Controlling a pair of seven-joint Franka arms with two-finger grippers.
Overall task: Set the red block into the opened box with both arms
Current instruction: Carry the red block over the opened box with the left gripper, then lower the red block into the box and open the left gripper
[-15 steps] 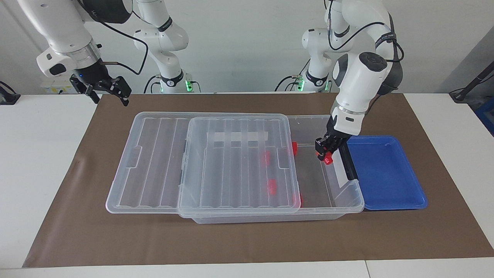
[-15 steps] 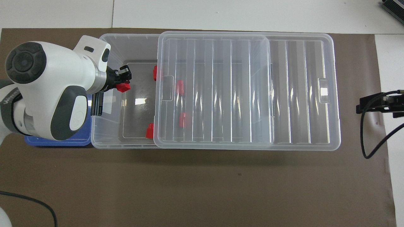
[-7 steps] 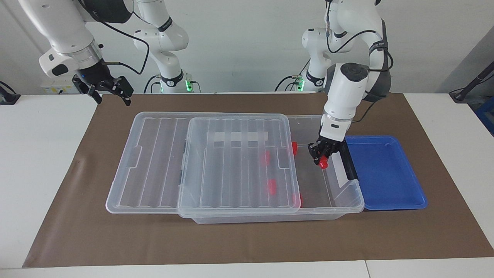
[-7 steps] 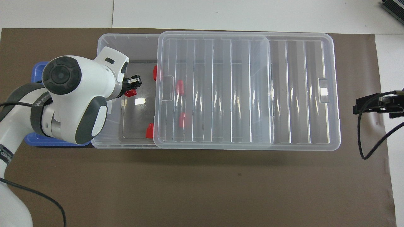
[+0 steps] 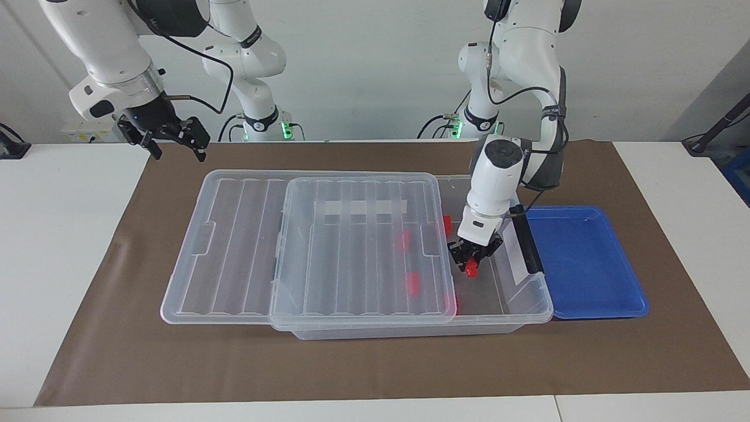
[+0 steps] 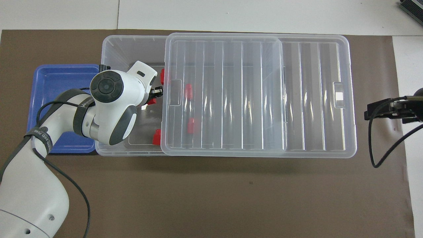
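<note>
- Right tool (image 5: 171,140), fingers spread, hangs waiting over the brown mat (image 5: 146,193) at the right arm's end of the counter (image 5: 53,246)
- Ribbed clear lid (image 5: 304,246) lies slid toward that end, covering most of the box (image 5: 530,293)
- Four red blocks (image 5: 413,282) lie inside the box
- Left tool (image 5: 470,258), lowered into the box's uncovered part, pinches the red block (image 5: 471,269)
- Blue tray (image 5: 586,264) sits beside the box
</note>
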